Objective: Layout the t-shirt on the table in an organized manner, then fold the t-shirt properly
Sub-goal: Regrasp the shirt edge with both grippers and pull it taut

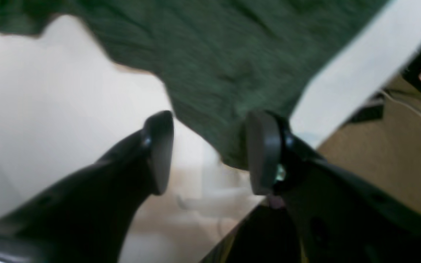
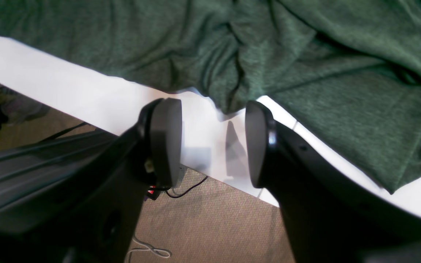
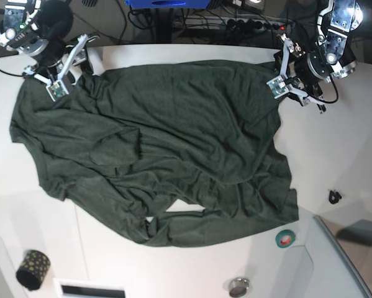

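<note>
Both pincers sit at the far corners of the t-shirt (image 3: 154, 149). On the right gripper (image 2: 213, 140) the jaws gape, released, a fabric tip poking just between them, unpinched. On the left gripper (image 1: 208, 151) the jaws stand apart with a corner hanging between; whether it bites, I cannot tell. Beyond them the shirt sprawls rumpled across the table (image 3: 335, 149), its near hem bunched. To my eye, each should pinch its corner firmly, then draw apart evenly so the cloth flattens.
</note>
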You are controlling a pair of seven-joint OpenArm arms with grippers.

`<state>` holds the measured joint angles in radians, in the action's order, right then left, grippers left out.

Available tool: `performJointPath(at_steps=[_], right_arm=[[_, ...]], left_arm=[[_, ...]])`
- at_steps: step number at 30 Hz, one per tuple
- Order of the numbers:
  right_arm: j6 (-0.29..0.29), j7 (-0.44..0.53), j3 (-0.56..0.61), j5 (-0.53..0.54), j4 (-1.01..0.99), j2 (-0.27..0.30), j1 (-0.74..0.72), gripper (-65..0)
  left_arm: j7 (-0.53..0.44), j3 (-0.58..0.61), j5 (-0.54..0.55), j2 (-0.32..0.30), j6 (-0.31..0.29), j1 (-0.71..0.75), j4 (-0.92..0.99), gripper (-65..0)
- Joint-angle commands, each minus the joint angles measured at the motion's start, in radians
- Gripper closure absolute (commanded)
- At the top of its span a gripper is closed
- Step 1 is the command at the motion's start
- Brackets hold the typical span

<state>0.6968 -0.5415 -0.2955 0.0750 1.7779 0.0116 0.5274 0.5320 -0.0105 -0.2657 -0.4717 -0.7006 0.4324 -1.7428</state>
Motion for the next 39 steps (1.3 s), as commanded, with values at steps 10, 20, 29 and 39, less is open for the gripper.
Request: performJointPath(at_steps=[10, 20, 29, 39], right_arm=[[0.001, 0.019, -0.005, 0.013, 0.015, 0.003, -0.01, -25.8], [0.001, 0.019, -0.006, 0.013, 0.015, -0.02, -0.011, -25.8], [0.001, 0.019, -0.006, 0.012, 0.015, -0.042, -0.019, -25.8], [0.001, 0.018, -0.006, 0.012, 0.015, -0.04, -0.033, -25.8]], left_arm=[[-0.008, 0.114, 0.007, -0.08, 0.002, -0.007, 0.002, -42.6], [-0.01, 0.122, 0.007, -0.071, 0.002, -0.096, 0.123, -41.8], [-0.01, 0.252, 0.001, -0.077, 0.002, -0.139, 0.16, -41.5], [-0.01, 0.257, 0.001, -0.077, 0.002, -0.139, 0.168, -18.8]])
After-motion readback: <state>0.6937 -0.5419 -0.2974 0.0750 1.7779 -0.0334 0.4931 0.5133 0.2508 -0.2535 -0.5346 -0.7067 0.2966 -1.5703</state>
